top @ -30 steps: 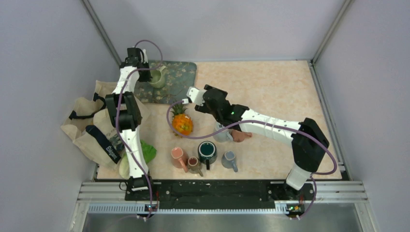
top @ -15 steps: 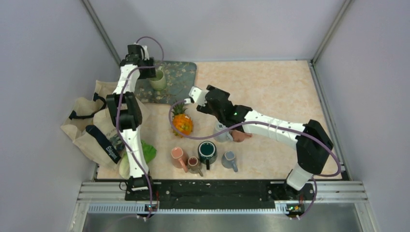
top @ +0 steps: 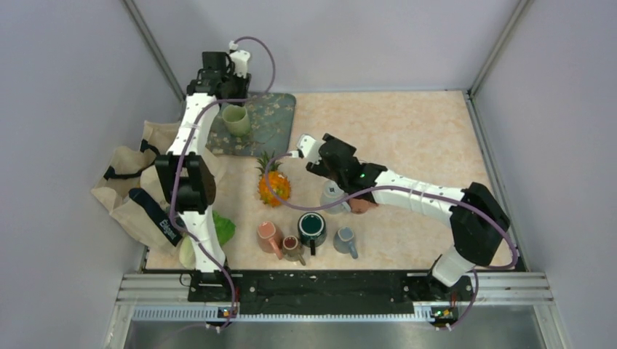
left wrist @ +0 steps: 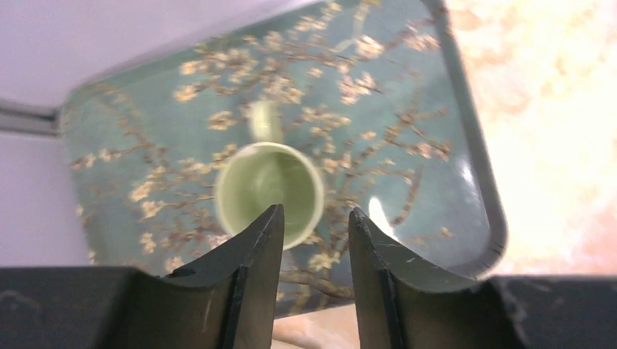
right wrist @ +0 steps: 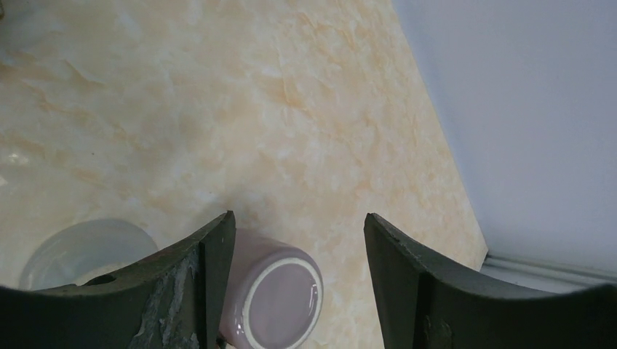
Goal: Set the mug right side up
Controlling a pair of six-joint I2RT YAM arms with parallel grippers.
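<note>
Green mug stood upright on the floral tray, right beneath the left claw. That claw hung spread, gripping nothing.

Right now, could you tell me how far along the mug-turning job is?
Done, it seems: the green mug stands mouth-up on the flowered tray. In hand: nothing; the left claw hovers open above it, and the right claw is open too. Possibly left: a pale mug below the right claw shows what looks like its base.
</note>
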